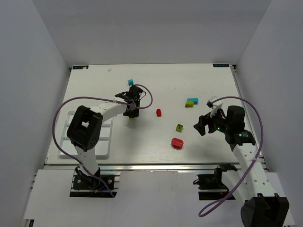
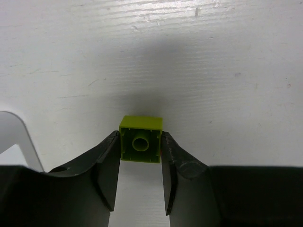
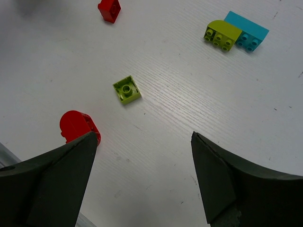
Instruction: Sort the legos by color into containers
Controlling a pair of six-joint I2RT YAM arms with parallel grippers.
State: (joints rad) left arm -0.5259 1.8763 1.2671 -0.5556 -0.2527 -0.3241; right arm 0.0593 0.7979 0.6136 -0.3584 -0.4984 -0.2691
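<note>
My left gripper [image 2: 140,142] is shut on a small yellow-green brick [image 2: 140,139], its hollow underside facing the camera; in the top view that brick [image 1: 131,117] peeks out below the gripper [image 1: 131,113]. My right gripper [image 3: 144,139] is open and empty above the table, right of the loose bricks [image 1: 202,124]. On the table lie a cyan brick [image 1: 130,82], a small red brick [image 1: 159,112], a yellow-green square brick [image 3: 127,89], a larger rounded red piece [image 3: 75,125], and a yellow-green brick [image 3: 220,34] joined to a cyan one [image 3: 246,30]. The clear divided tray [image 1: 105,142] sits at the near left, partly under the left arm.
White walls surround the white table. A metal rail [image 1: 156,166] runs along the near edge. Purple cables loop over both arms. A tray corner [image 2: 16,137] shows at the left of the left wrist view.
</note>
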